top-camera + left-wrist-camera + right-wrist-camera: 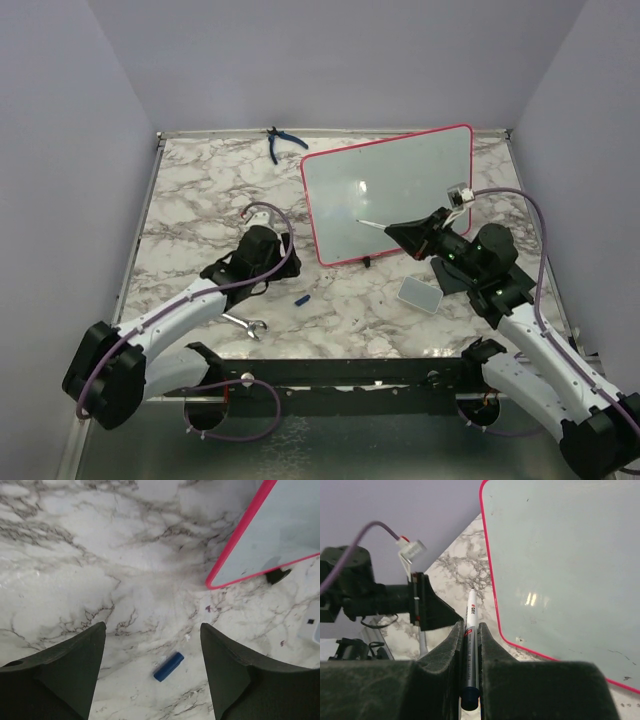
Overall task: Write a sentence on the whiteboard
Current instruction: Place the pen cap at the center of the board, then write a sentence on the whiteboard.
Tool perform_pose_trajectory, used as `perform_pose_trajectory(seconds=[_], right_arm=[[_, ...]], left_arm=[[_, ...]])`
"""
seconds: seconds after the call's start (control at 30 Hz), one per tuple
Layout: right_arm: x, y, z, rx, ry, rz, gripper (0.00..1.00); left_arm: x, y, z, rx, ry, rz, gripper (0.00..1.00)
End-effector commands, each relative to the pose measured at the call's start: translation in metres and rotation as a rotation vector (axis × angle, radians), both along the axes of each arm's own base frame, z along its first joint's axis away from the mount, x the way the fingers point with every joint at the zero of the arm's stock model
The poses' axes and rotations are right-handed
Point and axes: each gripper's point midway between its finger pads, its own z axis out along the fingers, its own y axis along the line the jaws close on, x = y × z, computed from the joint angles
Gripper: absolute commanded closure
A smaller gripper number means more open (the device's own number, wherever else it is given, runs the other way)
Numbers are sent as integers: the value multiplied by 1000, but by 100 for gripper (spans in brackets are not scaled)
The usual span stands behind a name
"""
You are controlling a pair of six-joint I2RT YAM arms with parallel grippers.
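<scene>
Currently, I am holding the white-barrelled marker pen (471, 615) clamped lengthwise between the fingers of the right gripper (470, 627). Its tip is pointing toward the large glossy white whiteboard with the thin red-pink frame (400, 190), which is standing tilted on small black feet at the right of the grey-veined marble table (200, 190). The left gripper (152, 627) is hovering with its jaws spread wide, holding nothing, above a small blue cylindrical cap (168, 666) lying on the marble. I am seeing no sentence on the board; its surface is showing blank. I am judging uncapping done and the step in hand to be the approach for the first stroke. The next move is calling for setting the tip on the upper left of the surface with light pressure, since a propped board may be sliding under a firm push.
</scene>
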Motion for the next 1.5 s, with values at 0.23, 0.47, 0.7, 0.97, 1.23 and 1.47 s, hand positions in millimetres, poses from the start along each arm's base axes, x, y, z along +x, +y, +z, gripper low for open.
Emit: perform_pose_trajectory(seconds=[0.23,0.47,0.7,0.97,1.23,1.47], right_arm=[[31,8,34,-35,-128,-139,99],[50,30,46,-21,-156,-152,99],[67,42,48,-1,-157,-168,99],[82,60,55,8,-184,-157,99],[94,69,46,-14,-164,-184,99],[102,74,40,-36,-155,-195,99]], left_arm=[[76,-34,157,-164,-266,-280,22],[127,-46,219,-275,-454,-334,24],[146,-47,228,-428,-481,-384,34],[154,-51,217,-423,-471,-408,38],[158,-54,204,-423,-440,-416,49],[159,-55,200,-426,-435,-422,57]])
